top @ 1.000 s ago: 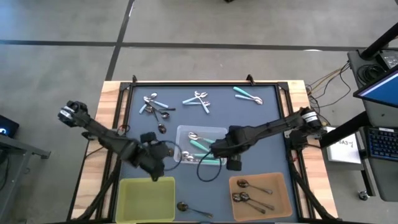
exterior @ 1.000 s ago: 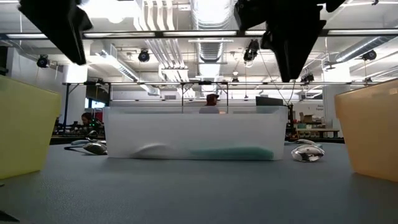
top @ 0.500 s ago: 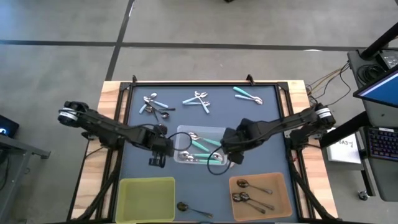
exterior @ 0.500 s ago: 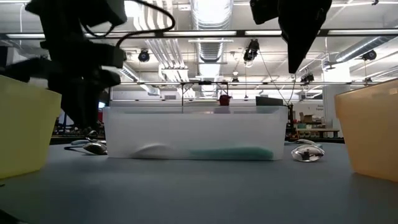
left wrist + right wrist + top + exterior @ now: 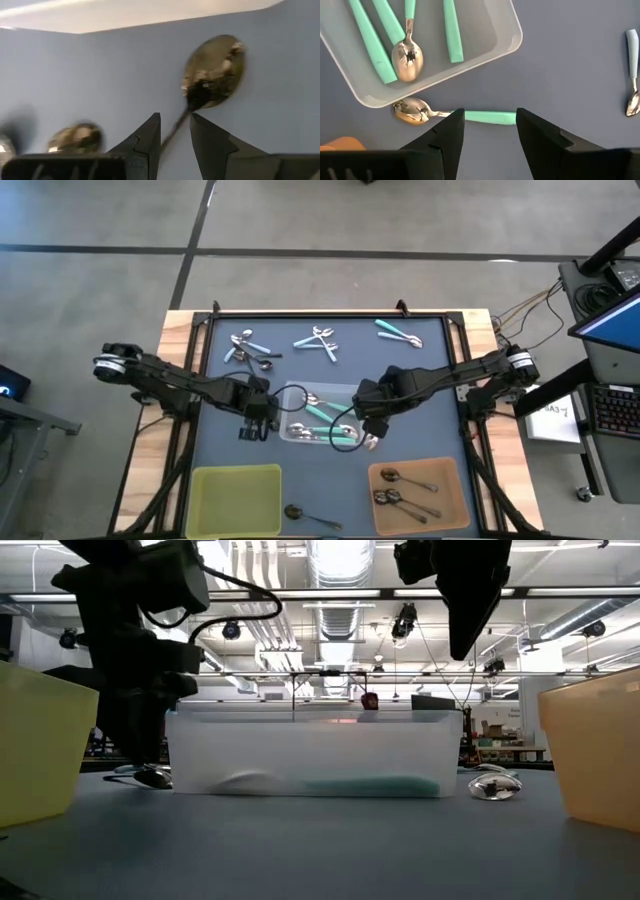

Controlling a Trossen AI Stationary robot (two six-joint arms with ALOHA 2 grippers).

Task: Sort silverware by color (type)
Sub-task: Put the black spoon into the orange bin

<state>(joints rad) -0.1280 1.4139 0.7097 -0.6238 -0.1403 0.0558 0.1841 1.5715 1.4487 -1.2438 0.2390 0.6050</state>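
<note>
My left gripper [image 5: 254,426] is low at the table, just left of the clear bin [image 5: 352,392]. It is open by a narrow gap [image 5: 175,122], and its fingers stand on either side of the thin handle of a dark spoon [image 5: 214,70] lying on the mat; whether they touch it I cannot tell. A second metal bowl [image 5: 75,138] lies beside it. My right gripper [image 5: 366,423] hangs open [image 5: 490,120] above a teal-handled spoon [image 5: 487,117] that lies flat on the mat by the clear bin's right side. That bin [image 5: 512,30] holds several teal spoons [image 5: 375,47].
The yellow bin [image 5: 238,498] and the brown bin [image 5: 440,470], which holds dark spoons, stand at the near edge, with one dark spoon [image 5: 300,513] between them. Loose spoon groups lie along the far edge [image 5: 245,348], [image 5: 318,340], [image 5: 398,332]. A pale blue spoon [image 5: 632,75] lies with a teal-handled one.
My left gripper has moved from above the yellow bin's far rim toward the far edge and down to the mat beside the clear bin, over the dark spoon. My right gripper has drawn back a little toward the far edge, staying open above the teal spoon.
</note>
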